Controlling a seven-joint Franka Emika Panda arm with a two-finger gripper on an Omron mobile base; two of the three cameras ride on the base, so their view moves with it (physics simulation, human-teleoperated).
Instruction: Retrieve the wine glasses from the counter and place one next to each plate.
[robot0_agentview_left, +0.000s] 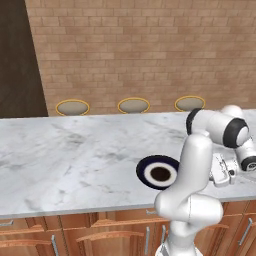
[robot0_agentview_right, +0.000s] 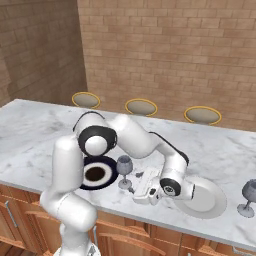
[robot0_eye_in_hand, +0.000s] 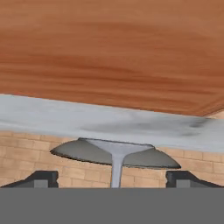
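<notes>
First wine glass (robot0_agentview_right: 124, 170) upright on table (robot0_agentview_right: 45, 125) between navy plate (robot0_agentview_right: 97, 173) and white plate (robot0_agentview_right: 206, 199). End effector (robot0_agentview_right: 134, 187) wide, stem between fingers ungripped. Second glass (robot0_agentview_right: 249, 196) right of white plate; both look placed.

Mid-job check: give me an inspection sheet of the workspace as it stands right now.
Surface: marble island top, veined, over wooden cabinets.
Job's things: navy plate with a wine glass upright beside it, between it and the white plate; second wine glass upright right of the white plate.
Clutter: nothing seen.
Gripper: gripper open, fingertips either side of the first glass's stem, apart from it.
Cables: nothing seen.
Surroundings: three round stools, brick wall.
</notes>
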